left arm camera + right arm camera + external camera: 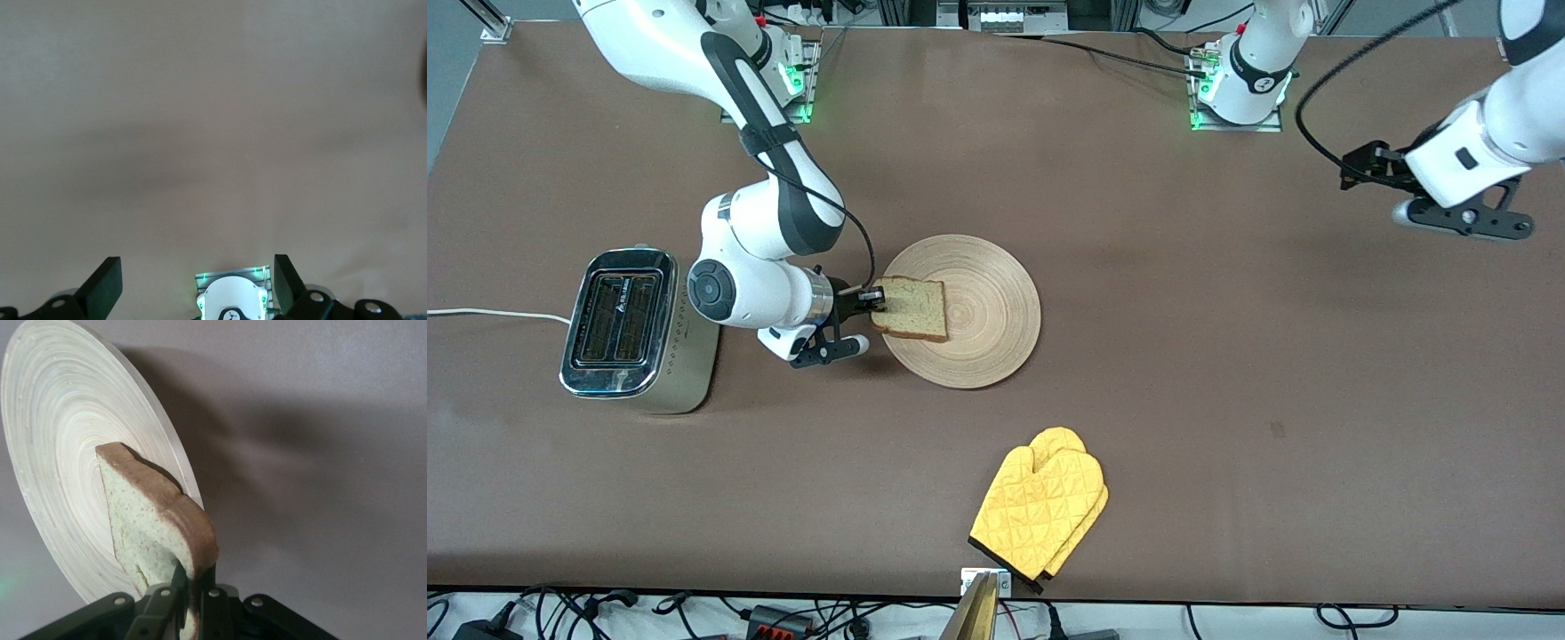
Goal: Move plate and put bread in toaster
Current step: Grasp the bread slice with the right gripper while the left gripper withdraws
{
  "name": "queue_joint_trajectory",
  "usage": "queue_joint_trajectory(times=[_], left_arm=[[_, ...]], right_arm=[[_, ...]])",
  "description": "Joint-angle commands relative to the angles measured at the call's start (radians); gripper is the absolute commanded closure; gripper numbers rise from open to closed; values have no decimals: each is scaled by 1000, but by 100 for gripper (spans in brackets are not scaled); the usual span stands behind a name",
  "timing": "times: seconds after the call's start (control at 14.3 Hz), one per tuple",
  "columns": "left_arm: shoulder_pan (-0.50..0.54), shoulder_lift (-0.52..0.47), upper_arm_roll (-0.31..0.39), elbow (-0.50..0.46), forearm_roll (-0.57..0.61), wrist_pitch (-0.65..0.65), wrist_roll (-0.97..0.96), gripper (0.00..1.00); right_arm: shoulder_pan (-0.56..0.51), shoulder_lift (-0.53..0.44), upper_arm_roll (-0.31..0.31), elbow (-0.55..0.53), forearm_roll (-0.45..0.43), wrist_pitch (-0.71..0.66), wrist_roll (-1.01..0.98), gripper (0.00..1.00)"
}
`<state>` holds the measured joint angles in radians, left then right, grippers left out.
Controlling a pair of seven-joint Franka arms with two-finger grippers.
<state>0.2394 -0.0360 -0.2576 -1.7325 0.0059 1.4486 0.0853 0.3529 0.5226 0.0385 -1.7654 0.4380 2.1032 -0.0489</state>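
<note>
A square tan bread [911, 308] [157, 523] slice with a brown crust lies on the round pale-wood plate [996, 311] [60, 440], at the plate's edge toward the toaster. My right gripper [874, 300] [195, 587] is shut on the bread's crust edge, its fingers pinching the slice from both faces. The toaster [627, 331], cream-sided with a chrome top and two empty slots, stands toward the right arm's end of the table, beside the right wrist. My left gripper [1360, 169] [197, 283] hangs open and empty over bare table at the left arm's end, where the left arm is moving.
A yellow quilted oven mitt [1042, 508] lies near the table's front edge, nearer the front camera than the plate. The toaster's white cord [489, 314] trails off toward the table's end. The left arm's base [233, 300] shows between the left fingers.
</note>
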Motion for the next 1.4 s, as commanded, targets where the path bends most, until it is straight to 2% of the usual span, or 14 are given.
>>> queue_joint_trajectory(times=[0.0, 0.35, 1.12, 1.19, 1.33], left_arm=[[41, 28, -5, 44, 9, 71, -35, 0], [28, 28, -18, 73, 16, 41, -122, 0], [37, 50, -14, 106, 20, 42, -151, 0], [15, 45, -2, 102, 19, 35, -163, 0], [-118, 54, 151, 134, 11, 1, -164, 0]], right_arm=[[-11, 30, 3, 0, 16, -9, -2, 100], [-18, 88, -20, -8, 4, -11, -3, 100], [-25, 36, -32, 38, 1, -29, 9, 100], [-20, 24, -32, 44, 1, -29, 9, 100], [-20, 1, -35, 67, 1, -46, 9, 100]])
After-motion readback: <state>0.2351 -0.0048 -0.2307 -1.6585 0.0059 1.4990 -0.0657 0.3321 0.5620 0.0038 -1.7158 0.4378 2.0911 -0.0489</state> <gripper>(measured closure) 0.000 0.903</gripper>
